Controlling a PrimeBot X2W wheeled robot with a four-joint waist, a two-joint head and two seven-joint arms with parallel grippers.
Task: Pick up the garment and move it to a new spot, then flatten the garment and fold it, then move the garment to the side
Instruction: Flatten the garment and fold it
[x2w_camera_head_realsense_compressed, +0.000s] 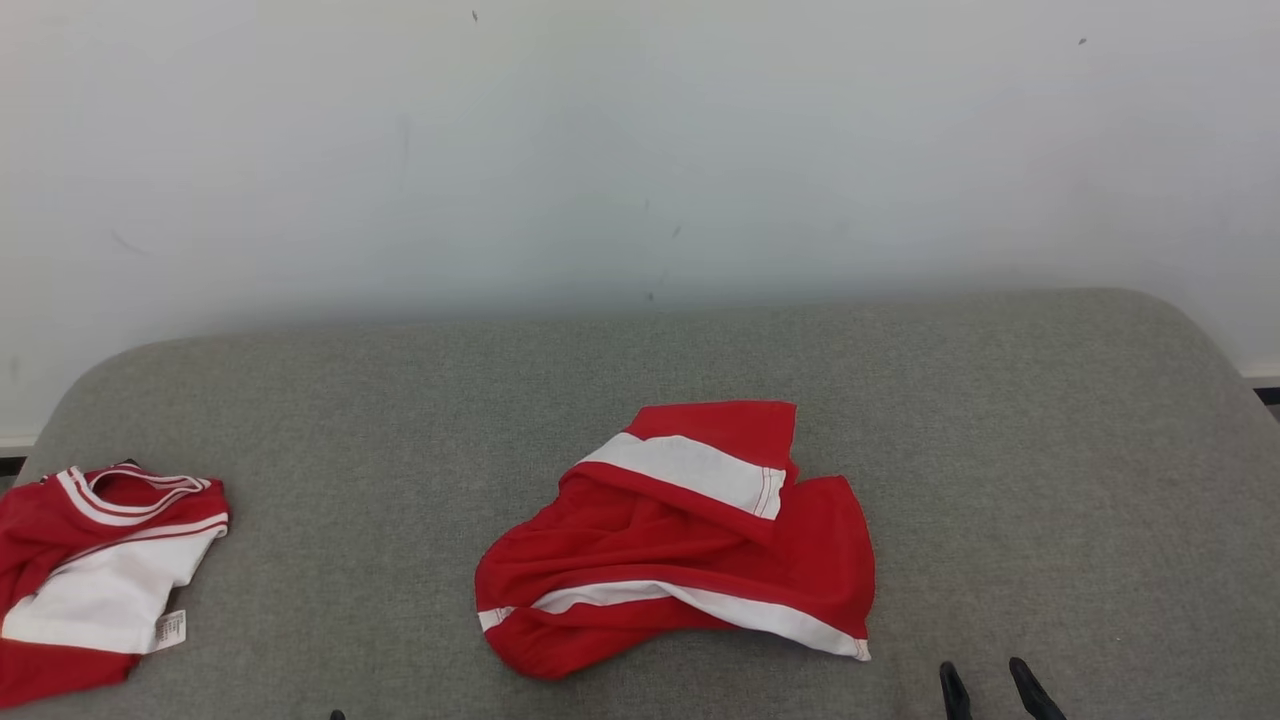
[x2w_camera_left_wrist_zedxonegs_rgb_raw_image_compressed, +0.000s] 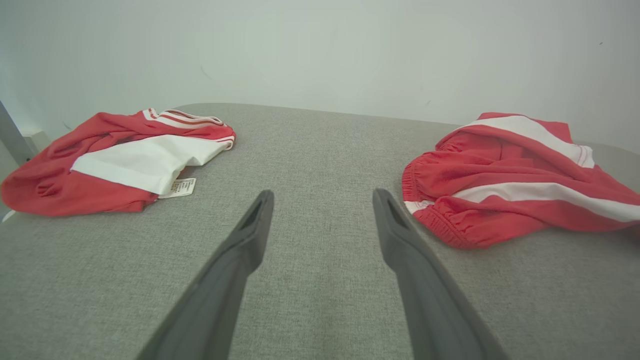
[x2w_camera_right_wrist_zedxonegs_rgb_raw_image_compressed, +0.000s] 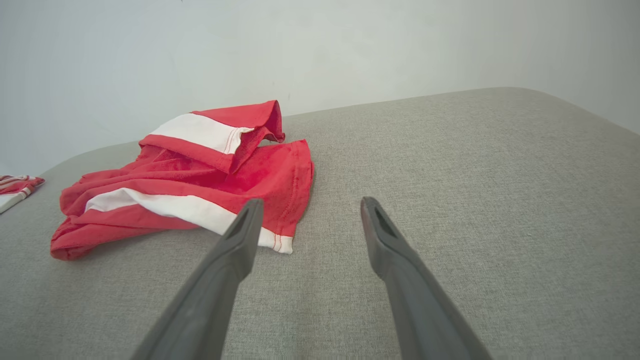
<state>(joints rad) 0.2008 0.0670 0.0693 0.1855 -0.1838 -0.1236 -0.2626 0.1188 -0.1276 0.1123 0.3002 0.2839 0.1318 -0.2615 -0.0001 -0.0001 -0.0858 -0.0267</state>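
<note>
Both of your grippers hang empty at the near edge, the right gripper (x2w_camera_right_wrist_zedxonegs_rgb_raw_image_compressed: 310, 202) and the left gripper (x2w_camera_left_wrist_zedxonegs_rgb_raw_image_compressed: 322, 196) each with fingers spread wide. Your garment (x2w_camera_head_realsense_compressed: 680, 545), red with white stripes, lies crumpled mid-surface, just left of the right gripper. Expect it to be light, limp and a little slippery, so pinch its near right hem corner. A 2nd red garment (x2w_camera_head_realsense_compressed: 100, 575) lies far left on the grey padded surface (x2w_camera_head_realsense_compressed: 1000, 450).
</note>
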